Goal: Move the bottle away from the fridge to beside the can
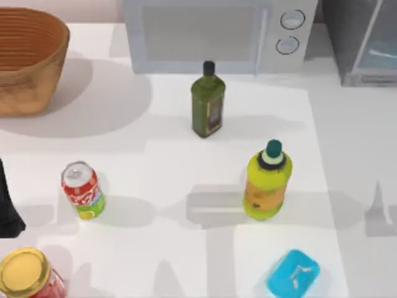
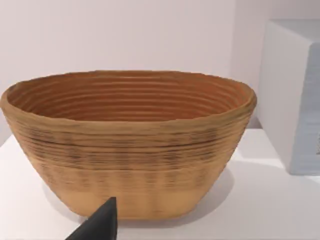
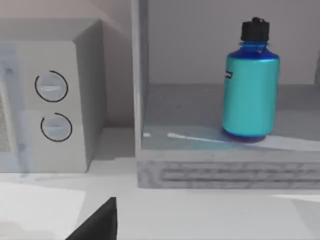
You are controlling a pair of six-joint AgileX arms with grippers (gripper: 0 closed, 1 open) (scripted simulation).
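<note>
The bottle (image 3: 250,85) stands upright inside the fridge (image 3: 200,172), on its grey floor, with the black cap at the top and the teal body below; I see this from my right wrist view. In the top view the fridge (image 1: 363,43) is at the far right corner of the table (image 1: 155,161), and it is only partly in view there. The microwave (image 1: 217,34) stands just beside it on the left, with two round dials on its right part. The can (image 1: 82,190) stands upright on the left part of the table, well apart from the fridge. Near the can, at the near left corner, there is a red jar with a gold lid (image 1: 26,273). A dark green bottle (image 1: 208,102) stands in front of the microwave, and a yellow bottle with a green cap (image 1: 267,183) stands nearer, to the right of the middle. A blue object (image 1: 293,273) lies at the near edge, below the yellow bottle. A woven basket (image 1: 28,59) is at the far left corner, and my left wrist view looks directly at this basket (image 2: 130,145). A dark part of my left arm (image 1: 7,205) shows at the left edge of the top view. Of each gripper I see only one dark tip at the lower edge of its wrist view, so I cannot tell if my claws are released or clenched.
</note>
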